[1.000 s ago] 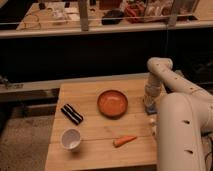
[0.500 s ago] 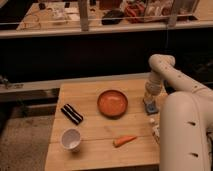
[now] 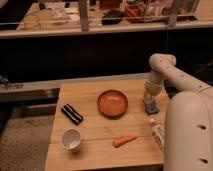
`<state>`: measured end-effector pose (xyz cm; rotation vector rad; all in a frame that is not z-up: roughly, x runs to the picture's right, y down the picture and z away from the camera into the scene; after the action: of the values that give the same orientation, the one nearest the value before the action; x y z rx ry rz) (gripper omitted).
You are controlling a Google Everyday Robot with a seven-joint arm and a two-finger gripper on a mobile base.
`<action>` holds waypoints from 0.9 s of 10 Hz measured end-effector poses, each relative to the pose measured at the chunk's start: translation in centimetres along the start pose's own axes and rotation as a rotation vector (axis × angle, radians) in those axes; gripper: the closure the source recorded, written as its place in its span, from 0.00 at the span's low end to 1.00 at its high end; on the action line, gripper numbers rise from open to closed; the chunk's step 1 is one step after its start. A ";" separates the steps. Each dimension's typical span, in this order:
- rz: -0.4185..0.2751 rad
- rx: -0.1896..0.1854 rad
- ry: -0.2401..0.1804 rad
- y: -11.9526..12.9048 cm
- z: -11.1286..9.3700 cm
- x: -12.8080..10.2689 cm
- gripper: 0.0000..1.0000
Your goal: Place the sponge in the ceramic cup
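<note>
The sponge (image 3: 152, 106) is a small blue-grey block lying on the wooden table (image 3: 95, 95) near its right edge, just right of the orange bowl. My gripper (image 3: 149, 98) points down directly over the sponge, a little above its top. The ceramic cup (image 3: 71, 138) is a small white round cup standing upright at the front left of the table, far from the gripper. It looks empty.
A wide orange bowl (image 3: 112, 103) sits mid-table. A black bar (image 3: 72, 113) lies to its left, and a carrot (image 3: 124, 141) lies near the front. A pale small object (image 3: 157, 132) rests at the front right edge. My white arm (image 3: 187, 125) covers the table's right corner.
The arm's upper part has shifted slightly right and up. The gripper has stayed over the sponge at the table's right edge. Nothing else has moved.
</note>
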<state>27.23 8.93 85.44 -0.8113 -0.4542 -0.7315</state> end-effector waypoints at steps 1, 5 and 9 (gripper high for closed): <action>-0.006 -0.004 0.019 0.0 0.1 0.1 0.51; -0.070 -0.023 0.090 0.0 0.7 0.5 0.20; -0.269 -0.030 0.145 -0.2 1.1 0.7 0.20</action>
<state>27.45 9.44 86.59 -0.7265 -0.4271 -1.0419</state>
